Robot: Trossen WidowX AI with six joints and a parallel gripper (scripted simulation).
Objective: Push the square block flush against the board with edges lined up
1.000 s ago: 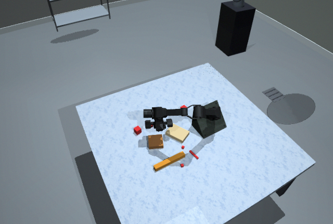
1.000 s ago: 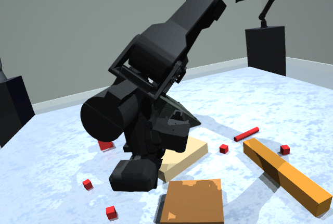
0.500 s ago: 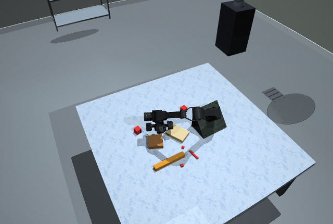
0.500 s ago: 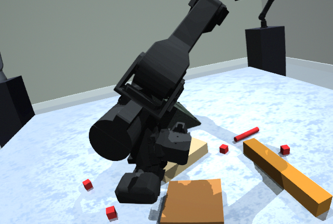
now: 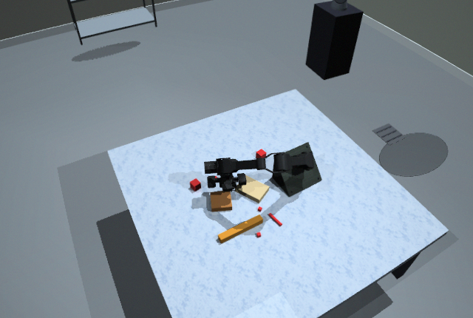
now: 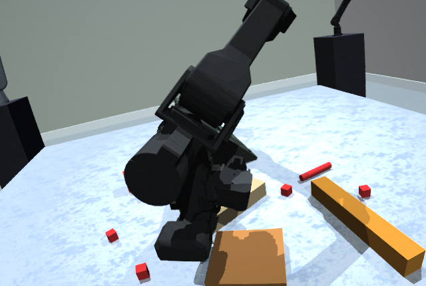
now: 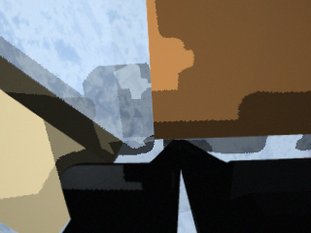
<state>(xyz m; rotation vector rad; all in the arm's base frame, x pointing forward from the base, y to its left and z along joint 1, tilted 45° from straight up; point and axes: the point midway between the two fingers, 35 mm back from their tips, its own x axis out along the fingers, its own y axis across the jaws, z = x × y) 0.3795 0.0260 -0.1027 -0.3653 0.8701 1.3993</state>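
The brown square block (image 5: 221,201) (image 6: 251,259) (image 7: 209,107) lies flat on the table. The long orange board (image 5: 240,228) (image 6: 368,221) lies apart from it, at an angle, with table between them. My gripper (image 5: 230,188) (image 7: 178,146) is shut and empty, pointing down by the block's side that faces the arm. In the wrist view the fingertips are right at that side's edge, near a corner; whether they touch is unclear. In the exterior view the fingertips are hidden by the hand.
A tan slab (image 5: 253,188) (image 6: 257,189) (image 7: 21,150) lies beside the hand, a small gap from the block's corner. Small red cubes (image 5: 259,208) (image 6: 286,189) and a red rod (image 5: 275,219) (image 6: 315,171) lie near the board. Larger red cubes (image 5: 195,184) (image 5: 261,153) lie farther off.
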